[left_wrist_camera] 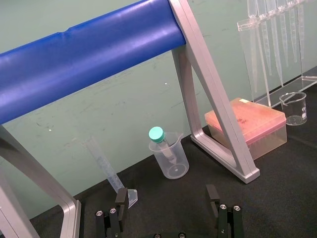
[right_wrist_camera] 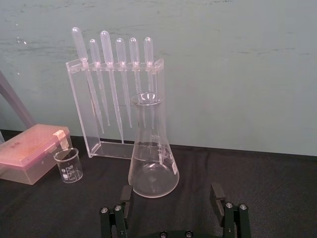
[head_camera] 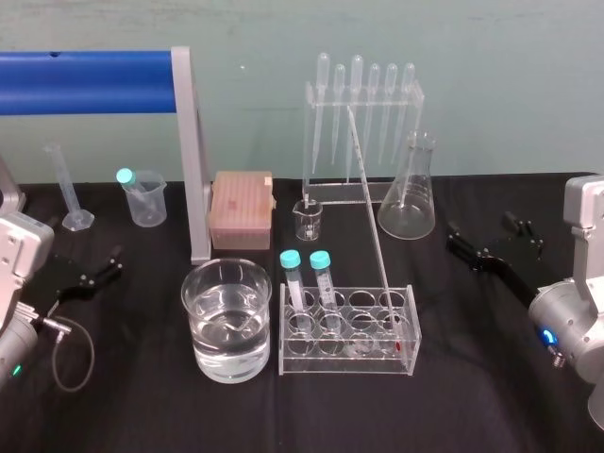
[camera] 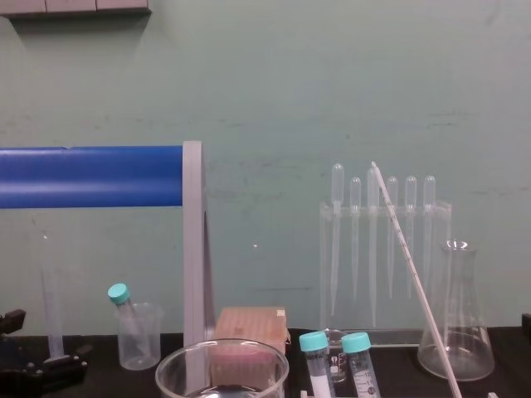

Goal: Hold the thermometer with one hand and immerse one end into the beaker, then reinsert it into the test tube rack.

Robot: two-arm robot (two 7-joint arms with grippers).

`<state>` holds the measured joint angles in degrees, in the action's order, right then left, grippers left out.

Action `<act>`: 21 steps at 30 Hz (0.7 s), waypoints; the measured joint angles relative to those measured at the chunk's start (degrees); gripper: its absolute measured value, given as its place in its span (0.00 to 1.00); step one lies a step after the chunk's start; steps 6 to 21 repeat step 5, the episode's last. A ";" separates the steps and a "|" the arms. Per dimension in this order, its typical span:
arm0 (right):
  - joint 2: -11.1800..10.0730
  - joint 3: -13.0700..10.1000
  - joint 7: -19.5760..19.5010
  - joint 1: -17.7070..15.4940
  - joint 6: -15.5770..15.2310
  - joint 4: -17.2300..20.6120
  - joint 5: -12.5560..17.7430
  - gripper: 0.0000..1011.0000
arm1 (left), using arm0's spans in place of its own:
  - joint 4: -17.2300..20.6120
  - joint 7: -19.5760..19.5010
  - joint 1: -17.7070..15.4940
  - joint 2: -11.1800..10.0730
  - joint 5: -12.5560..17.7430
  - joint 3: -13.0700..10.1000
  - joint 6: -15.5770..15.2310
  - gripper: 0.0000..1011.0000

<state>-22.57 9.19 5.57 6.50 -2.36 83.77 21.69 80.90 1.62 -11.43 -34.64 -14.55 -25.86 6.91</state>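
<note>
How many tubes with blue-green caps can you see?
3. Two clear teal-capped tubes stand side by side at the left end of the clear plastic test tube rack; the third leans inside the small cloudy plastic beaker, far left.

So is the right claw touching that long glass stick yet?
Apart. The head view shows the right gripper open off to the right, with bare black cloth between it and the thermometer, which leans in the rack.

The thermometer (head_camera: pixel 370 222) leans in the rack's (head_camera: pixel 345 366) right end. The beaker (head_camera: pixel 226 268), half-full of water, stands just left of it.
</note>
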 joint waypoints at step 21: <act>-0.02 0.00 -0.03 0.00 0.04 0.04 0.01 0.99 | 0.00 0.00 0.00 0.00 0.00 0.00 0.00 1.00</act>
